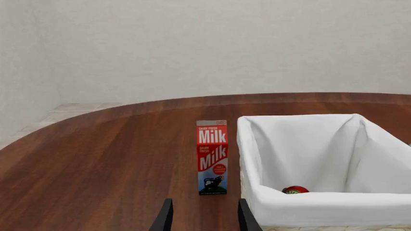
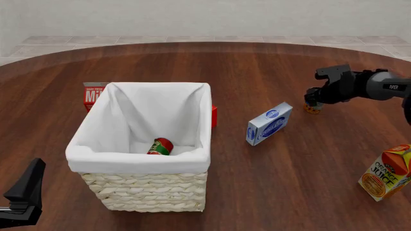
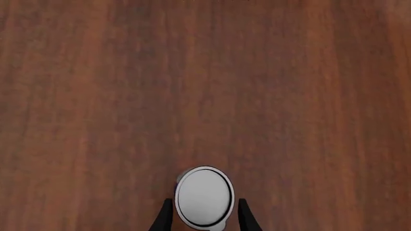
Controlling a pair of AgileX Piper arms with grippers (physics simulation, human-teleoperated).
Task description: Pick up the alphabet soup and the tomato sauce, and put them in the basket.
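Observation:
The tomato sauce can lies on its side inside the basket, on the white liner; its red end shows in the left wrist view. The alphabet soup can stands upright on the table at the right, grey top up; in the front view only its orange base shows. My right gripper is low over it, open, with one finger on each side of the can. My left gripper is open and empty, near the table's front left, beside the basket.
A red milk carton stands behind the basket's left corner. A blue-and-white box lies between the basket and the soup can. An orange juice carton stands at the front right. A small red thing is by the basket's far right side.

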